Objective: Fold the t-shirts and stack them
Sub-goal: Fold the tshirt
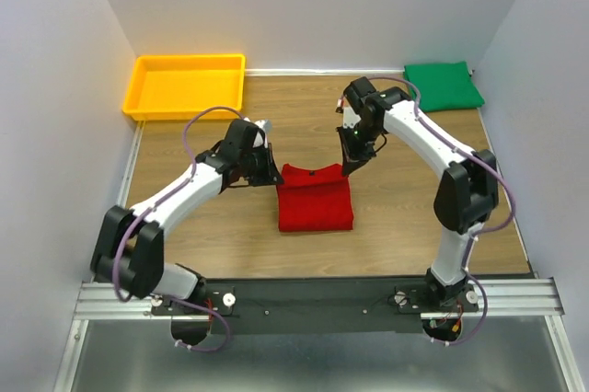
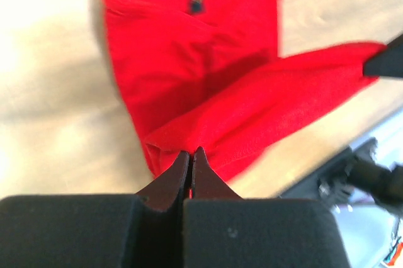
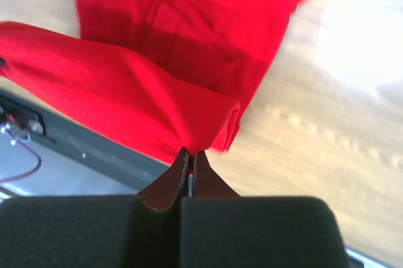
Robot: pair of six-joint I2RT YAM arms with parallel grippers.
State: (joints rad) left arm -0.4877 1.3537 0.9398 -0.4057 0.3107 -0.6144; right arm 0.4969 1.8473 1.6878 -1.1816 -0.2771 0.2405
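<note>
one shallow yellow plastic tray (image 1: 184,88) sits at about 10 o'clock on the wooden table (image 1: 405,217), against the back wall. toward 4 o'clock from the tray, the left gripper (image 1: 271,174) is clenched on the 11 o'clock corner of the bright red cloth t-shirt (image 1: 316,199). its wrist view shows the black fingers (image 2: 170,183) pressed together with red fabric pinched at their tips. the red t-shirt lies near the table's centre as a roughly square folded shape. both wrist views show an upper layer of it lifted off the lower layer and drawn between the two grippers. at the shirt's 1 o'clock corner the right gripper (image 1: 348,169) is likewise clamped tight on the cloth, with fabric bunching at its fingertips. well apart, at about 2 o'clock on the table in the far corner, the solid green cloth t-shirt (image 1: 443,86) lies folded into a neat rectangle, away from both arms.
</note>
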